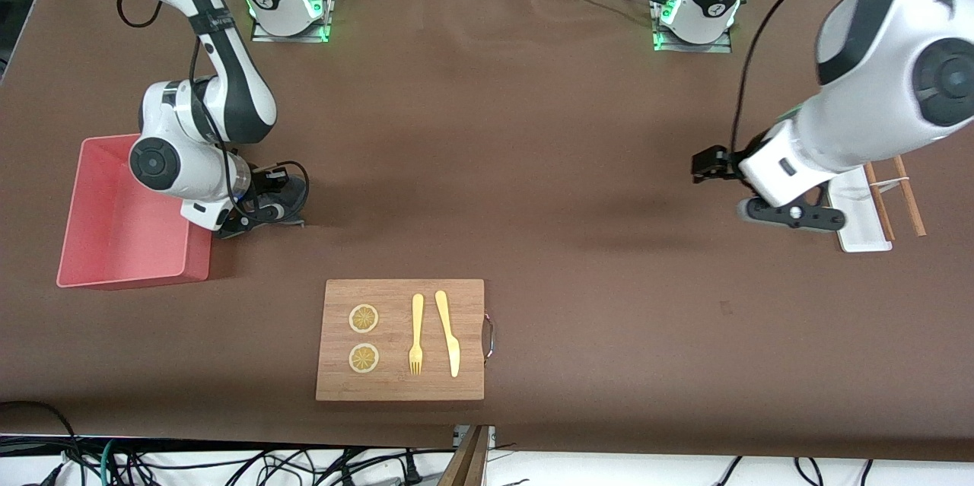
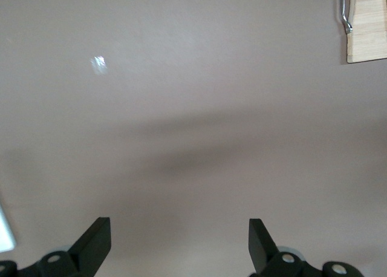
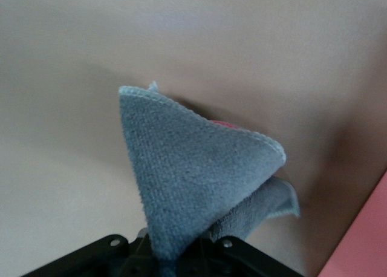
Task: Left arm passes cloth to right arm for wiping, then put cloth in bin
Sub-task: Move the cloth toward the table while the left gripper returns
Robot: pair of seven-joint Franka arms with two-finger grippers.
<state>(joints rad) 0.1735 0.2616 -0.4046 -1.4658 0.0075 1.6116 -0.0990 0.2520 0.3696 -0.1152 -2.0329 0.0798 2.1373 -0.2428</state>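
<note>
Beside bin (image 1: pixel 122 258), cloth (image 3: pixel 193 180) between clamped jaws

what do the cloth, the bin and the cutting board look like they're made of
Cloth: soft grey microfibre or terry, going by its nubbly pile and stitched edge. Bin: probably plastic, smooth salmon-pink moulded walls. Cutting board: looks like wood or bamboo, with visible pale grain and a metal handle.

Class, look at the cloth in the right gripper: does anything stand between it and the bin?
Nothing visible does. The right gripper holds the cloth just beside the bin, with only bare table between them.
</note>
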